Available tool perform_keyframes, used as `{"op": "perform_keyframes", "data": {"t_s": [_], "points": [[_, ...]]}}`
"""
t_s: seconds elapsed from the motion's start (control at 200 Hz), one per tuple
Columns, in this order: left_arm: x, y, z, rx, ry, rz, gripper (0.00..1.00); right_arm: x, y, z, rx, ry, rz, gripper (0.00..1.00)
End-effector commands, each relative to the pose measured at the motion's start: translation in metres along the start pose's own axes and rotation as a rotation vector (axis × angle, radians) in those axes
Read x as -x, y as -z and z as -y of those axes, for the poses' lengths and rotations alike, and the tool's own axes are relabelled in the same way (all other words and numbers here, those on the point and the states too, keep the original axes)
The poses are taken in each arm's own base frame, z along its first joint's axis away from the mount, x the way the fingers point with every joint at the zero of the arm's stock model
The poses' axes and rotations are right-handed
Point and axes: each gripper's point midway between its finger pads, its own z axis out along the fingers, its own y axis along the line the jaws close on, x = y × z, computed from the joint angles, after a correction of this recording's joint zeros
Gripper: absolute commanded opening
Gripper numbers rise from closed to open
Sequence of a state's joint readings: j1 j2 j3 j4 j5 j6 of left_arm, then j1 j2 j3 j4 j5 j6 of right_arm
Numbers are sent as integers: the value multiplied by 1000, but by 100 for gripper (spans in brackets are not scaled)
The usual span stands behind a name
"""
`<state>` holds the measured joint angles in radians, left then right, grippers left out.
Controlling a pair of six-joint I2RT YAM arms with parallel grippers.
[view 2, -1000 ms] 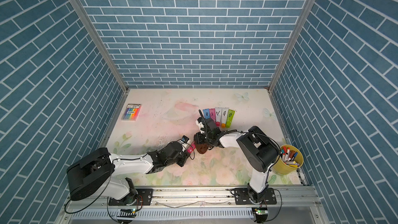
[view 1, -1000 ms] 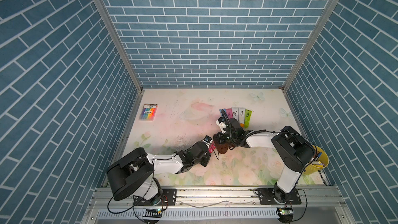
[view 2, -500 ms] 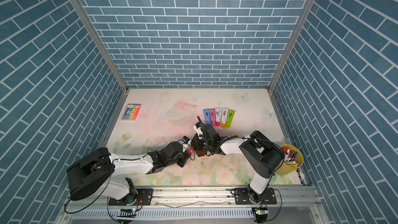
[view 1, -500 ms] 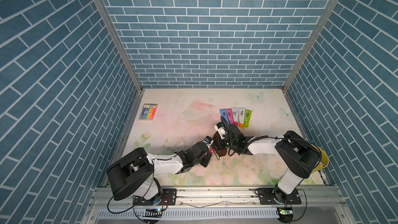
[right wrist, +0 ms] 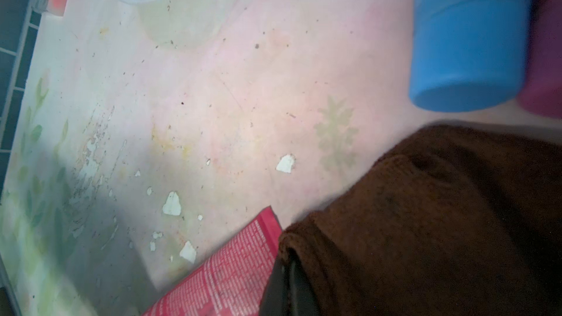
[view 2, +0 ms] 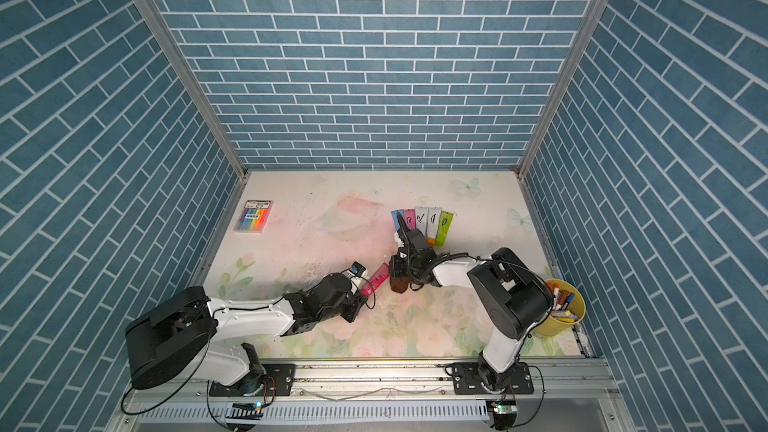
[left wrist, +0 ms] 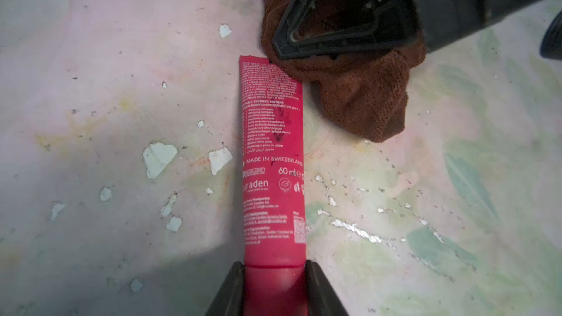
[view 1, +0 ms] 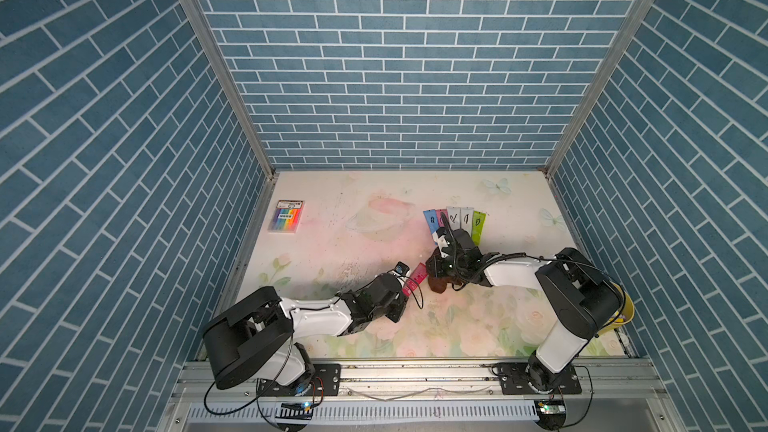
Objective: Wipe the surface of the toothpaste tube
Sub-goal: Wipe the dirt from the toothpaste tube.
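Left wrist view: toothpaste tube [left wrist: 273, 162] flat on table [left wrist: 121, 86], cap end pinched in partly closed left gripper [left wrist: 273, 269]; right gripper [left wrist: 282, 44] clamped tight on brown cloth [left wrist: 365, 98], touching tube's crimped corner.

The left tool [left wrist: 274, 272] clamps the cap end of the toothpaste tube [left wrist: 273, 153], arm stretched low. The right tool [left wrist: 282, 44], closed on a brown cloth [left wrist: 365, 101], sits at the tube's crimped end.
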<state>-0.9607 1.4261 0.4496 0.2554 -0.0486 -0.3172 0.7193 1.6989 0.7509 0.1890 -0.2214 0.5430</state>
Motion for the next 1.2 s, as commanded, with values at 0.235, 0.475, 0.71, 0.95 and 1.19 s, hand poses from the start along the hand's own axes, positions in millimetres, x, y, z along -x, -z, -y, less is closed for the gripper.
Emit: {"op": "perform_keyframes", "data": {"t_s": [0.235, 0.475, 0.71, 0.95, 1.19], "points": [[6, -3, 2, -9, 0, 18, 21, -90, 9, -58, 161, 39, -224, 0], [4, -4, 5, -27, -1, 11, 20, -74, 3, -45, 128, 4, -153, 0], [2, -4, 6, -32, -1, 8, 19, -34, 22, -65, 135, 57, -65, 0], [3, -5, 7, -35, -1, 9, 19, -45, 11, -65, 164, 49, -102, 0], [2, -5, 8, -44, -4, 2, 19, -60, -11, -11, 10, -73, -156, 0]]}}
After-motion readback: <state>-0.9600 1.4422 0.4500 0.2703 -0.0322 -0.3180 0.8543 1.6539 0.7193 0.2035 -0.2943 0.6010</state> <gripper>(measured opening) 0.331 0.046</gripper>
